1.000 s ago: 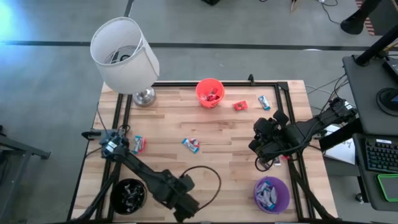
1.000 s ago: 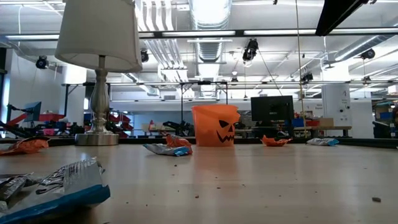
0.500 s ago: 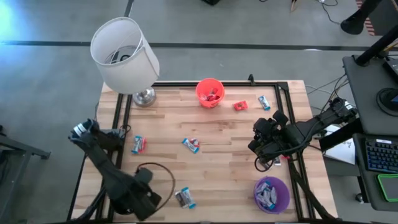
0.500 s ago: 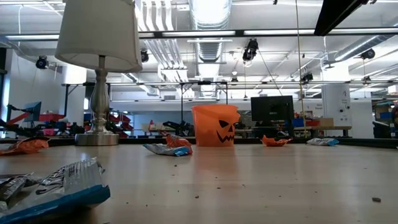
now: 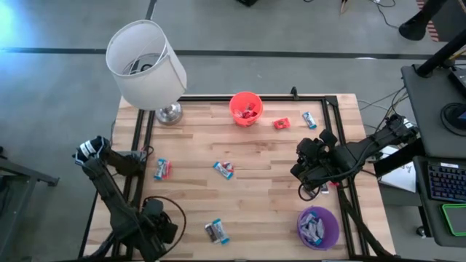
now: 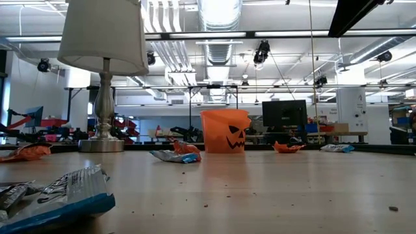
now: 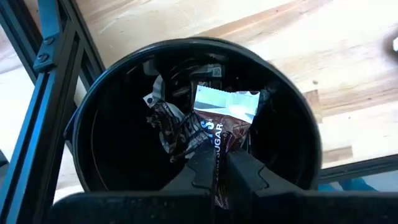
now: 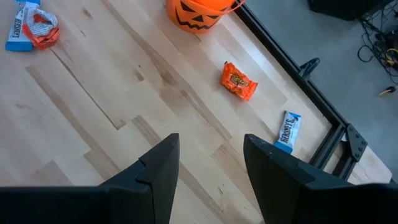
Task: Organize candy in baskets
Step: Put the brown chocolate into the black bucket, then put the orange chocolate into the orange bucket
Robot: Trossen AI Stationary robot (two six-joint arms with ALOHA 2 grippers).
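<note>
Left gripper (image 7: 214,169), fingers pressed together, sits directly above black basket (image 7: 112,124); dark brown candy (image 7: 214,121) is held between its fingertips.

Grey concrete floor (image 5: 65,87) w/ dark seam. Wood-plank table (image 5: 255,196), black frame rail. White-shade lamp (image 5: 145,64) at far left corner. Desk w/ keyboard (image 5: 445,180) to the right. Exposed ceiling ducts (image 6: 218,13), strip lights; monitor (image 6: 284,114), prob. workbenches behind.

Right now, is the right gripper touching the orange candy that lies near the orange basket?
Apart. The right wrist view shows it: the right gripper hovers with its jaws open, and a stretch of bare table separates them from the orange candy.
</note>
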